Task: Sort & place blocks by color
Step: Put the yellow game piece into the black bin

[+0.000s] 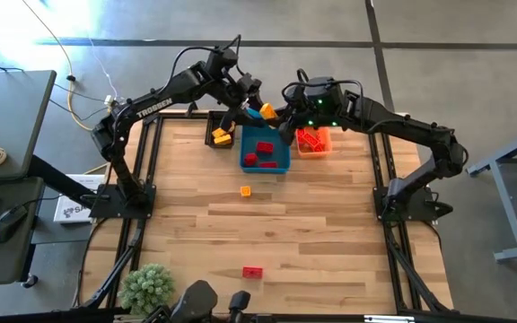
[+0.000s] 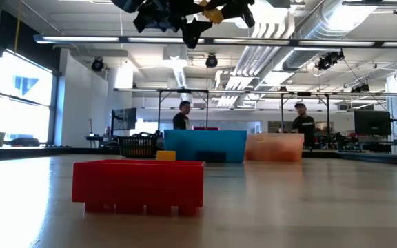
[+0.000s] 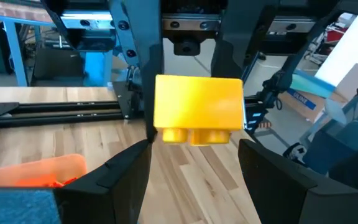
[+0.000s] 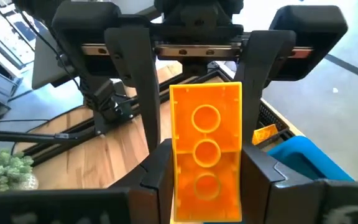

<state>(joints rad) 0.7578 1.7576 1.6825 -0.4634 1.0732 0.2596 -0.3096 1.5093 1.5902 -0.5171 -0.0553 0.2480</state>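
A yellow studded block (image 1: 267, 111) hangs in the air above the far bins, between my two grippers, which face each other. My right gripper (image 4: 207, 177) is shut on it. My left gripper (image 3: 191, 152) is open, its fingertips on either side of the block's (image 3: 197, 109) free end with a gap at each side. In the low view the block (image 2: 213, 14) and both grippers show at the top. An orange block (image 1: 245, 191) and a red block (image 1: 252, 272) lie flat on the table. My right gripper pinches the yellow block between its two fingers (image 4: 157, 177), one on each long side (image 4: 182, 155). The hollow underside faces the wrist camera and the block runs along the fingers. It is lifted clear, roughly level, above the bins.
Three bins stand in a row at the table's far edge: a black bin (image 1: 215, 136) with yellow blocks, a blue bin (image 1: 281, 166) with red blocks, an orange bin (image 1: 323, 148) with red blocks. A plant (image 1: 146, 285) sits at the near left corner. People stand far behind.
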